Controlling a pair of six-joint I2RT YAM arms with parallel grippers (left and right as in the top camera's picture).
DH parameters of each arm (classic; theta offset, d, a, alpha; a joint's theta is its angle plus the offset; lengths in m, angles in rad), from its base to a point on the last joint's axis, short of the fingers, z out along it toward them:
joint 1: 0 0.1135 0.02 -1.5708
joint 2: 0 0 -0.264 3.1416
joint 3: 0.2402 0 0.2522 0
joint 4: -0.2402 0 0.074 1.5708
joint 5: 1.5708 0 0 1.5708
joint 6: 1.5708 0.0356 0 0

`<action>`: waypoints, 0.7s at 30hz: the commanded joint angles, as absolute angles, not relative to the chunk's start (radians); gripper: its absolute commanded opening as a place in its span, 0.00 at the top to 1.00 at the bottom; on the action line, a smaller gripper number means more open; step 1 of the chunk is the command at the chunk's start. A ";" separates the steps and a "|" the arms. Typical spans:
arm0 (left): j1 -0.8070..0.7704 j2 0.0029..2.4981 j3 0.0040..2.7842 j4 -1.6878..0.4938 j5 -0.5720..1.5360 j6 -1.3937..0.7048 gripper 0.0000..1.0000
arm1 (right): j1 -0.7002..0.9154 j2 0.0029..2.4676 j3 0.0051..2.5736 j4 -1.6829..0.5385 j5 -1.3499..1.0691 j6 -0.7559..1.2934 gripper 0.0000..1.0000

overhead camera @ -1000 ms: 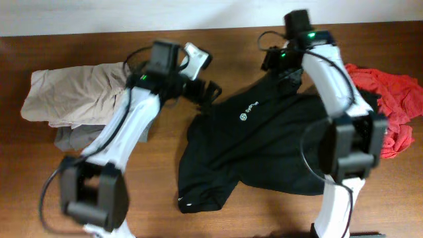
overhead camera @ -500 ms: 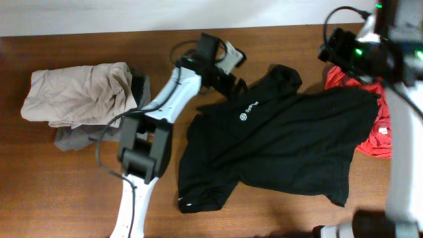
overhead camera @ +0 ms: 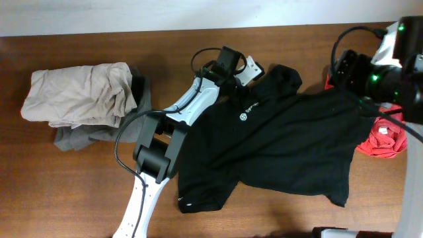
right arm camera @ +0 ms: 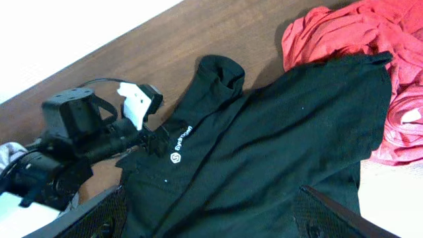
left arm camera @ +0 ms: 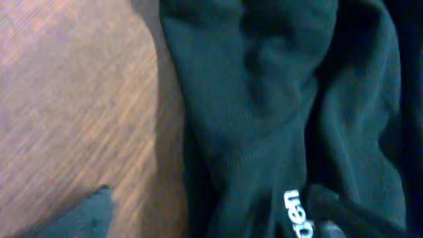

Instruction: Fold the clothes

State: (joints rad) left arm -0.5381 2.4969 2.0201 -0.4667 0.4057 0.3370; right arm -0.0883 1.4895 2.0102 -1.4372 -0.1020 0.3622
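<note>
The shirt (overhead camera: 284, 145) lay spread, front up, on the table (overhead camera: 66, 192), covering the middle of the overhead view and reaching out toward 3 o'clock. Its logo (overhead camera: 243, 118) sat near the upper left edge. A bunched fold of black cloth (collar or sleeve, hard to say which) rose at 1 o'clock from the logo. One sleeve pointed to 7 o'clock and the lower hem corner pointed to 5 o'clock.

The left gripper (overhead camera: 243, 78) was at 12 o'clock from the logo, right at the shirt's upper edge. In the left wrist view its fingers (left arm camera: 89, 213) stood wide apart. One tip was over bare wood at 7 o'clock, and the other was a dim shape over the black cloth at 5 o'clock. The shirt edge lay loose between them, not pinched.

The right arm (overhead camera: 380, 76) hung at the 3 o'clock edge of the table. The right gripper (right arm camera: 208, 198) was open and looked down on the shirt from well above it. Its fingers (right arm camera: 109, 215) were spread to the lower corners of the right wrist view and held nothing.

The red garment (overhead camera: 383, 135) lay crumpled at 3 o'clock, and the shirt's right side overlapped its near edge. At 9 o'clock, well apart from the shirt, the beige garment (overhead camera: 76, 96) was heaped on top of the grey garment (overhead camera: 79, 135).
</note>
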 commanded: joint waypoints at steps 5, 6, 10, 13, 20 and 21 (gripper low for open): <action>-0.548 2.511 2.033 -0.416 0.392 0.325 0.62 | -0.086 1.478 2.013 -1.442 -0.084 0.344 0.17; -0.545 2.511 2.033 -0.422 0.392 0.308 0.70 | -0.086 1.478 2.013 -1.442 -0.075 0.344 0.17; -0.540 2.511 2.033 -0.456 0.397 0.308 0.76 | -0.086 1.478 2.013 -1.441 -0.070 0.344 0.18; -0.541 2.511 2.033 -0.469 0.396 0.308 0.72 | -0.086 1.478 2.013 -1.440 -0.069 0.344 0.18; -0.520 2.511 2.051 -0.475 0.321 0.245 1.00 | -0.086 1.478 2.013 -1.441 -0.066 0.344 0.18; -0.509 2.511 2.061 -0.478 0.291 0.215 1.00 | -0.086 1.478 2.013 -1.441 -0.066 0.344 0.18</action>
State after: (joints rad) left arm -0.5404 2.4969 2.0209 -0.4717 0.3767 0.2947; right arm -0.0883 1.4895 2.0102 -1.4406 -0.0834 0.3573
